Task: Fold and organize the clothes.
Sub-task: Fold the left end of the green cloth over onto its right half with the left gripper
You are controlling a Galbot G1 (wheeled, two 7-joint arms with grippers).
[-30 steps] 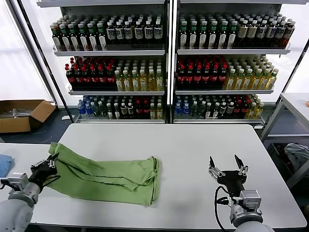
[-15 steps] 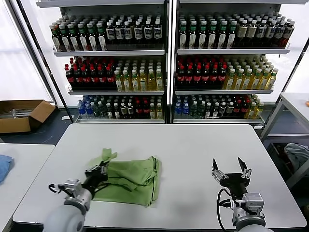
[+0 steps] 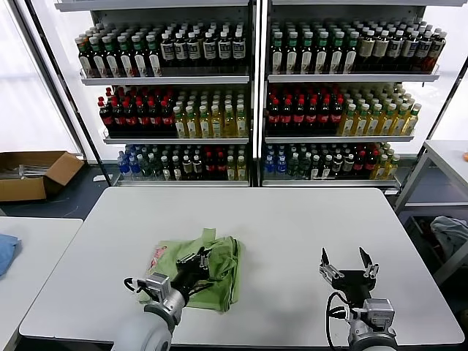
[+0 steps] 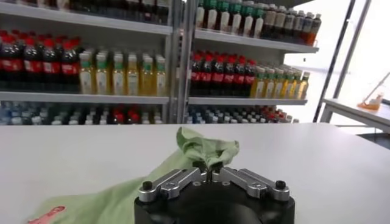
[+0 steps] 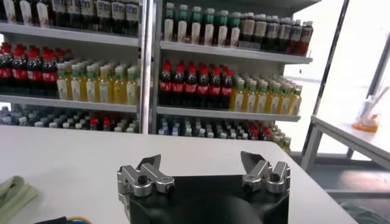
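At the bottom of the head view, two grippers were over a white table (image 3: 292, 227). The left gripper (image 3: 199, 260) was low in the frame, a little left of the middle. Its fingers were pinched together on a fold of the green polo shirt (image 3: 219, 267). In the left wrist view, the same left gripper (image 4: 211, 175) held a bunched-up bit of the polo shirt (image 4: 204, 148) that stuck up above the fingertips. The rest of the cloth ran down toward the lower left of that frame, and a red print (image 4: 47, 214) showed near the corner.

In the head view the shirt lay in a folded heap on the near part of the table, left of the middle. A pink and red print (image 3: 158, 254) showed on its left side. One corner of cloth poked up at the top of the heap.

The right gripper (image 3: 347, 262) was at the lower right of the head view, well apart from the shirt. Its fingers stood wide apart with nothing between them. The right wrist view showed the right gripper (image 5: 204, 170) the same way, over bare table.

A blue cloth (image 3: 4, 251) lay at the far left edge, on another table. Farther back, a cardboard box (image 3: 33, 172) sat on the floor at the left. Behind the table, across the top of the frame, stood shelves (image 3: 252, 80) full of bottles in rows.
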